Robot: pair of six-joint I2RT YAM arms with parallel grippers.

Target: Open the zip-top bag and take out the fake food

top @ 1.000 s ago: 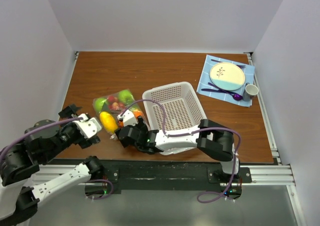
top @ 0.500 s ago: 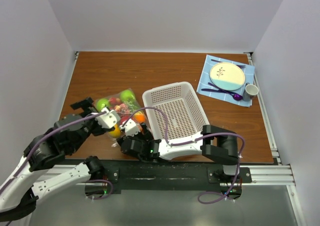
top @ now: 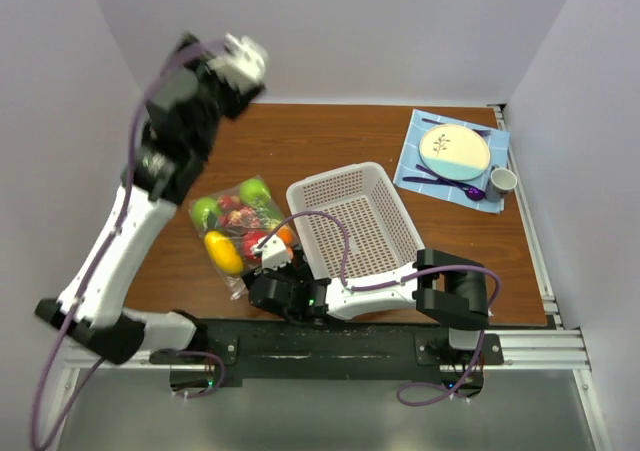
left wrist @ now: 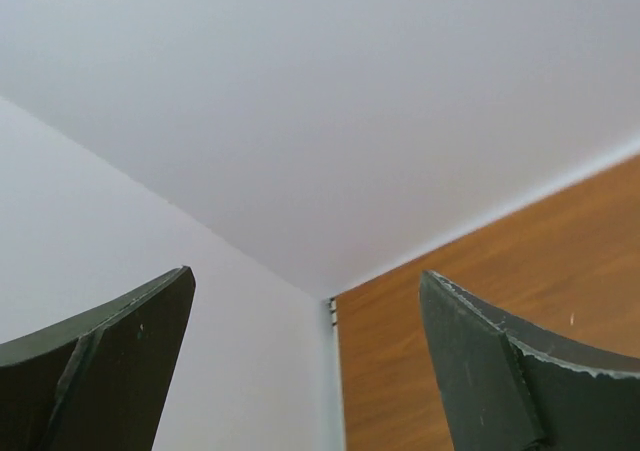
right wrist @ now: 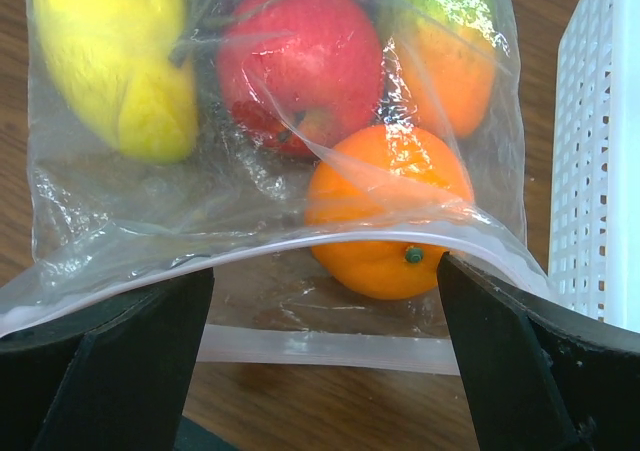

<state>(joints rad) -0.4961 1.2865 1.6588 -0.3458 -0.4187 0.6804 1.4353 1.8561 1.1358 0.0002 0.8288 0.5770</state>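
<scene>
Gripper on right arm (right wrist: pixel 325 306) low at the near edge of the table (top: pixel 330 136), jaws spread wide, nothing clamped. Its fingers (right wrist: pixel 110 356) flank the mouth of the zip-top bag (right wrist: pixel 270 206); contact with the plastic can't be told. Bag mouth is parted: one lip arches over an orange (right wrist: pixel 390 216), the other zip strip (right wrist: pixel 330 349) lies flat on the wood. Fake food all inside the bag: red apple (right wrist: pixel 290 66), yellow fruit, second orange (right wrist: pixel 452 71), something green at the top edge. Basket (right wrist: pixel 600 141) is just right of the bag.

Top view: right gripper (top: pixel 268 254) at the bag's near end. Bag (top: pixel 235 229) lies flat on the table left of the white basket (top: pixel 350 221), touching or nearly so. Yellow fruit and green apples (top: pixel 205 209) show through.

Left gripper (top: pixel 240 61) is raised high over the far-left corner, well apart from the bag. Wrist view: left gripper (left wrist: pixel 310 356) open and empty, aimed at the wall corner.

Far right: plate (top: pixel 455 151) on a blue cloth (top: pixel 412 169), cup (top: pixel 503 180), purple spoon (top: pixel 465 189).
</scene>
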